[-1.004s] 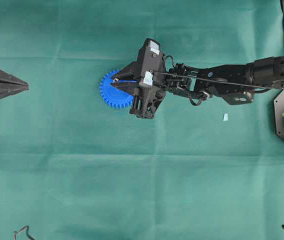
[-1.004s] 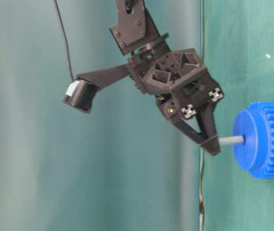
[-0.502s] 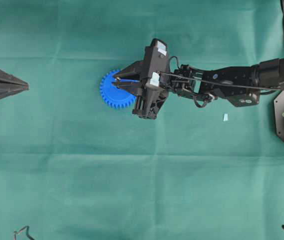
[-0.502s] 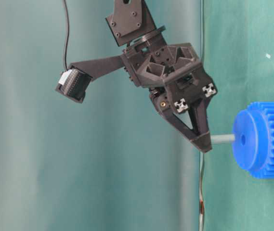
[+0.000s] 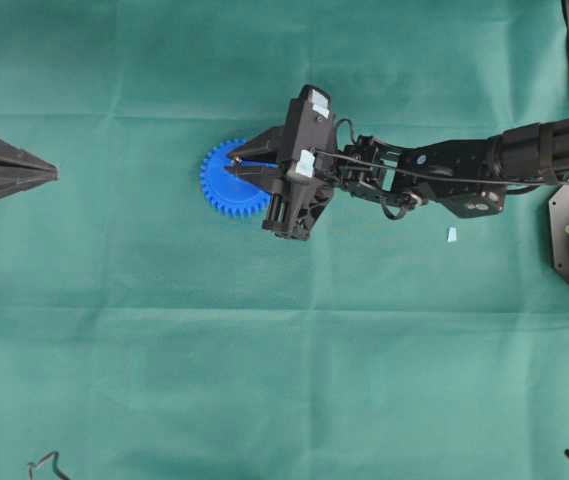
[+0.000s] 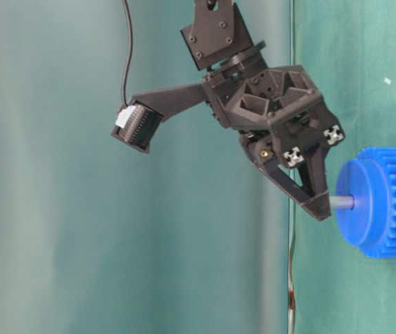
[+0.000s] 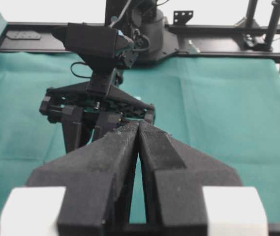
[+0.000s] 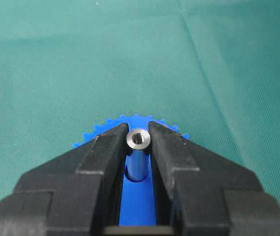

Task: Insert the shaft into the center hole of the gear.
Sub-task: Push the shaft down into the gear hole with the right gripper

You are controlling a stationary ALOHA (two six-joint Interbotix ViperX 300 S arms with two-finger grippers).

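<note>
Shaft [image 6: 342, 202]: small silvery-grey pin, pinched near its outer end by the right hand [image 6: 321, 209]; its far tip meets the middle of the gear's flat face, at the center hole. Only a short length shows between fingertips and gear.

Gear [image 6: 382, 202]: bright blue, toothed rim, lying flat on the green tabletop [image 5: 164, 350]; it looks on edge in the table-level view only because that picture is turned sideways.

Right hand: clenched on the shaft, one finger to each side.

Left hand [image 7: 139, 129]: fingers pressed together, nothing between them, parked well apart, high above the tabletop.

Advice for the step in hand: keep the pin square to the gear's face and push straight along its own line. The gear lies loose, so a slanted push may slide it or jam the pin. Loosen the grip only once the pin stands by itself.

View notes: the table-level view alone gives the pin's length and angle against the gear. The right wrist view [image 8: 138, 138] shows the pin end-on, centred between the fingers, blue beneath. Overhead [image 5: 236, 160], the hand covers most of the hole, so how deep the pin sits probably cannot be told there.
</note>
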